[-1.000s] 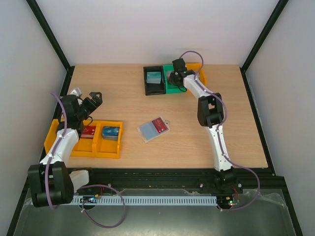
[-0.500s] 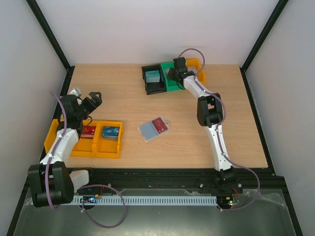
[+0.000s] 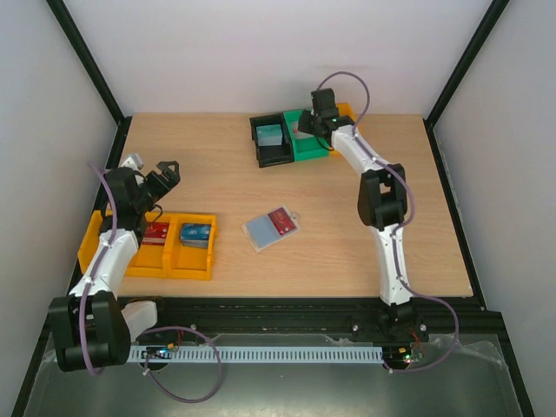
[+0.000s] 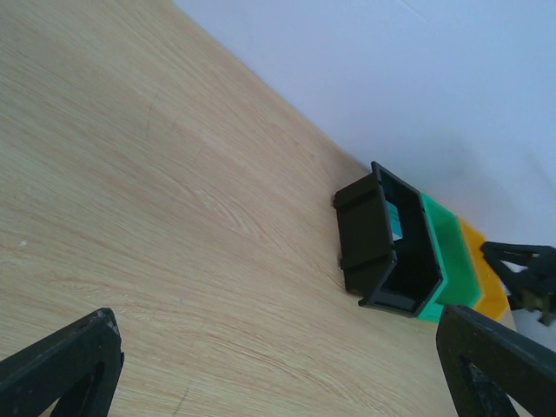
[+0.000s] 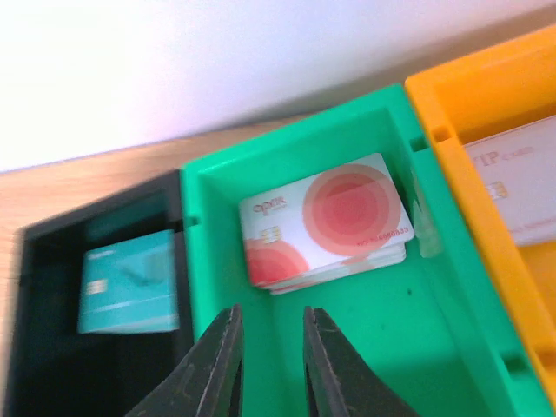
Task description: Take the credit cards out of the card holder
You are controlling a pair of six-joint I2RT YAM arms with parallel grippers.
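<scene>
The card holder (image 3: 263, 232) lies open at the centre of the top view, with a red card (image 3: 280, 220) on its right half. I cannot tell whether a second card sits there too. At the top centre of that view, the right fingers (image 5: 217, 356) hang over the green bin (image 5: 373, 347). They are parted by a narrow gap and hold nothing. The left fingers (image 4: 69, 365) are spread wide at the left edge, near the yellow tray (image 3: 169, 271). The next reach is probably for the red card. It should rise clear of the bin wall, pinch the card's free edge and slide it out flat, so the holder does not drag along.
</scene>
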